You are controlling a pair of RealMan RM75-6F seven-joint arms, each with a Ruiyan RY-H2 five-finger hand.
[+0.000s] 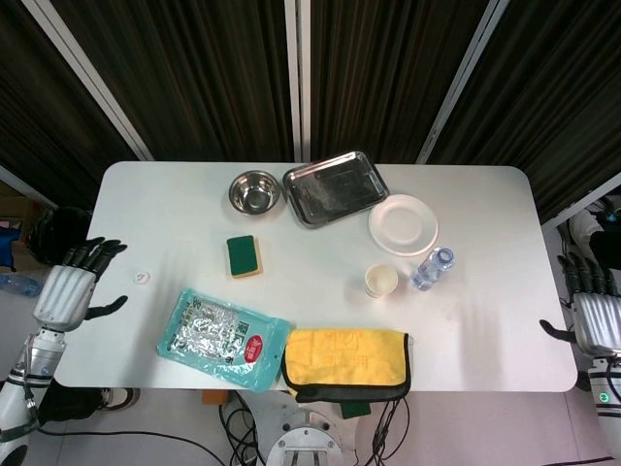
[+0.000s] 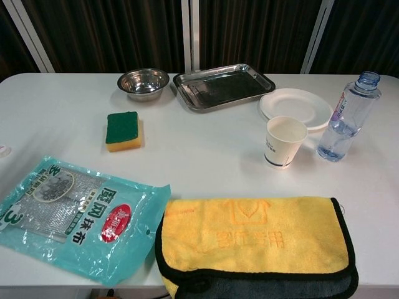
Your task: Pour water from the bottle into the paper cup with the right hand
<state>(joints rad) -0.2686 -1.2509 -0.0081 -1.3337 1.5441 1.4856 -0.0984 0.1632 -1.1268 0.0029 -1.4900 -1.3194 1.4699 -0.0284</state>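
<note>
Fingers (image 1: pixel 586 276) of right hand (image 1: pixel 591 313) spread, off the table's (image 1: pixel 485 330) edge.

place: lab/test room | evidence: white table (image 1: pixel 485 320), dark curtains (image 1: pixel 388 68), floor cables (image 1: pixel 572 282)

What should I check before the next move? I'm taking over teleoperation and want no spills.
1. Bottle upright on the table: ok.
2. Bottle uncapped: ok, no cap on its neck.
3. Paper cup upright, beside the bottle, apart from it: ok.
4. Right hand holding the bottle: not ok, off the table's right edge, holding nothing.
5. Left hand out of the way: ok, over the left edge.
6. Water in the cup: cannot tell.
</note>
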